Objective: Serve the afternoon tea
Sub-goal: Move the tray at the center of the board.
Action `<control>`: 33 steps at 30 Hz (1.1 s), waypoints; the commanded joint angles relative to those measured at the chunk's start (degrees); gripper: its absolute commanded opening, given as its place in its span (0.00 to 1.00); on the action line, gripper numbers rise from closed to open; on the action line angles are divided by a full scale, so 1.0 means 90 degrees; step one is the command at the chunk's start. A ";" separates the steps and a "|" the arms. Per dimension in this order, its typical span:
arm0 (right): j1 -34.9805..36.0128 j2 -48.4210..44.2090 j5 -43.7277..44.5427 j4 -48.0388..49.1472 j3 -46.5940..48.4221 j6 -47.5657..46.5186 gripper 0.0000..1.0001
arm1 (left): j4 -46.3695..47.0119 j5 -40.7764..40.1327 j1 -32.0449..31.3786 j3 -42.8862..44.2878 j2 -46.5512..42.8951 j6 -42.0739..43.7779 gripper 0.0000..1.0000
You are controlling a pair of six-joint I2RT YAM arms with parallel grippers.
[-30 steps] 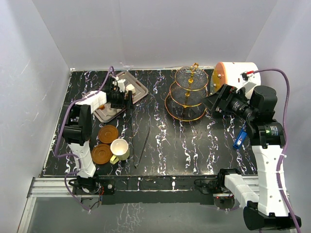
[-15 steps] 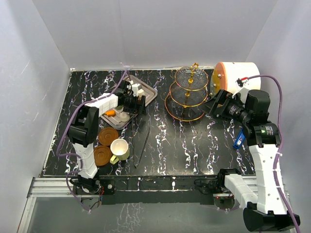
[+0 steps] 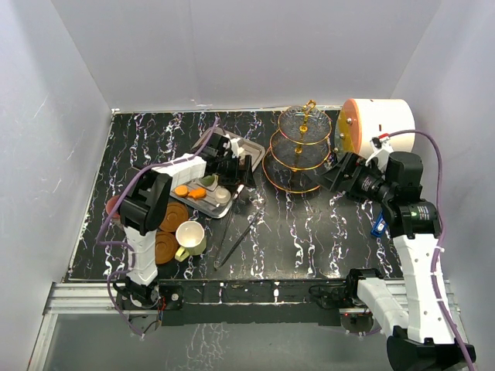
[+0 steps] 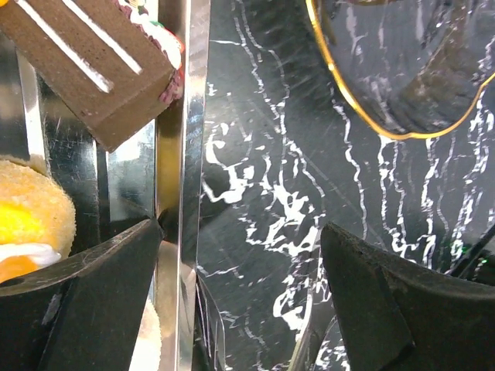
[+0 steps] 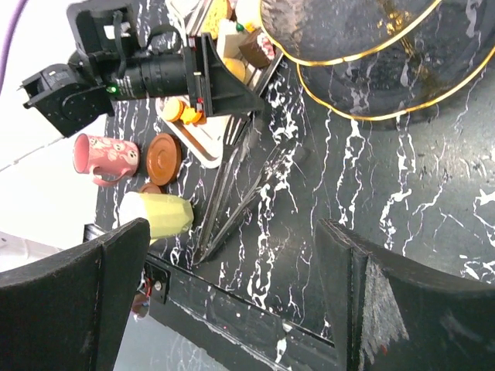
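My left gripper [image 3: 238,168] [image 4: 241,232] is open, its jaws astride the right rim of the steel tray [image 3: 219,207], one finger [image 4: 77,294] inside the tray. On the tray lie a brown cake [image 4: 85,62], a yellow cake [image 4: 31,224] and orange cakes [image 3: 186,190]. The three-tier glass stand [image 3: 298,154] with gold rim [image 4: 363,108] stands just right of the tray. My right gripper [image 3: 334,171] [image 5: 233,228] is open and empty, right of the stand. The cream cup [image 3: 191,236], two brown saucers [image 3: 172,216] and the pink cup [image 5: 104,154] are at the front left.
Black tongs [image 3: 240,228] lie on the table just right of the tray's front corner. The big white cylinder [image 3: 379,124] with orange end lies at the back right, behind my right arm. White walls close in the table on three sides.
My left gripper has moved right towards the stand, and the steel tray with its cakes has slid right with it. The tongs have swung round. My right gripper has moved lower.
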 commanded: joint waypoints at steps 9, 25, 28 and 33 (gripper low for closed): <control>-0.0034 -0.0370 -0.0050 -0.0267 -0.0878 -0.0048 0.86 | 0.0569 -0.0035 -0.0861 0.0162 0.0468 -0.1924 0.84; -0.0032 -0.0387 0.0094 -0.0425 -0.1456 0.0092 0.85 | -0.1325 -0.1150 -0.1198 0.1657 -0.0349 -0.1125 0.92; -0.0026 -0.0398 0.0046 -0.0546 -0.1639 0.0174 0.84 | -0.1648 -0.1325 -0.1199 0.1408 -0.0903 -0.0841 0.92; -0.0024 -0.0630 -0.0258 -0.0522 -0.2367 0.0620 0.81 | -0.1688 -0.1416 -0.1204 0.0108 -0.2405 -0.0636 0.91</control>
